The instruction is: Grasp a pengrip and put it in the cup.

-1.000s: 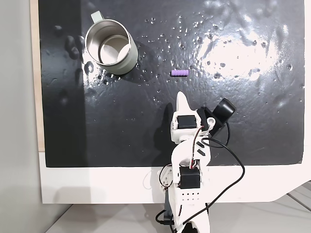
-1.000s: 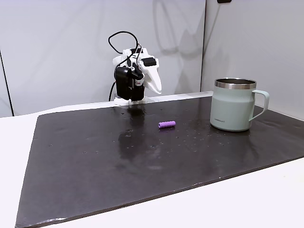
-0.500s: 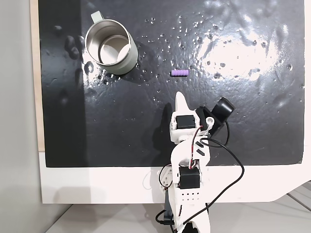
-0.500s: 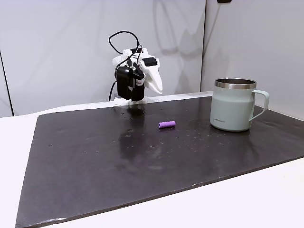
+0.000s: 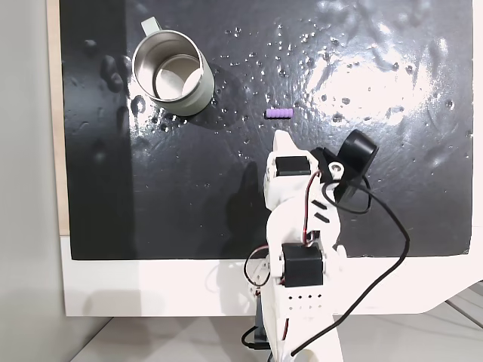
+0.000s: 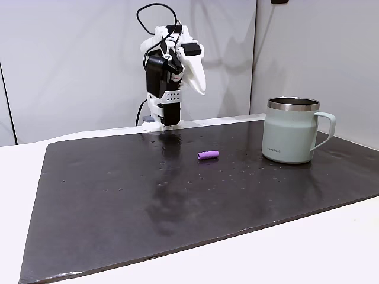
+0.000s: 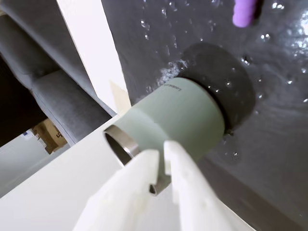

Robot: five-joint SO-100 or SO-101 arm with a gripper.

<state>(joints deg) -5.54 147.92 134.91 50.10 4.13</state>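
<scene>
A glossy black mat (image 5: 151, 196) flecked with water droplets was laid over a white tabletop (image 6: 331, 248), with pale wall panels (image 6: 71, 59) behind it. The landmark was the round mug with a shiny steel interior, pale grey-green outer wall and small side handle (image 5: 172, 72), which was stood upright on the mat. In a fixed view, the tiny purple ribbed cylindrical pen grip (image 5: 278, 114) was seen lying on its side on the mat, well apart from the mug, to its right and slightly below. In another fixed view, the same pen grip (image 6: 208, 155) was seen to the left of the mug (image 6: 294, 130). The white two-finger gripper (image 6: 199, 89) was held raised above the mat, apart from both the pen grip and the mug. In the wrist view, its fingertips (image 7: 161, 151) were seen brought nearly together, with only a narrow slit between them and nothing held. The mug (image 7: 178, 118) lay directly behind them in that view.
</scene>
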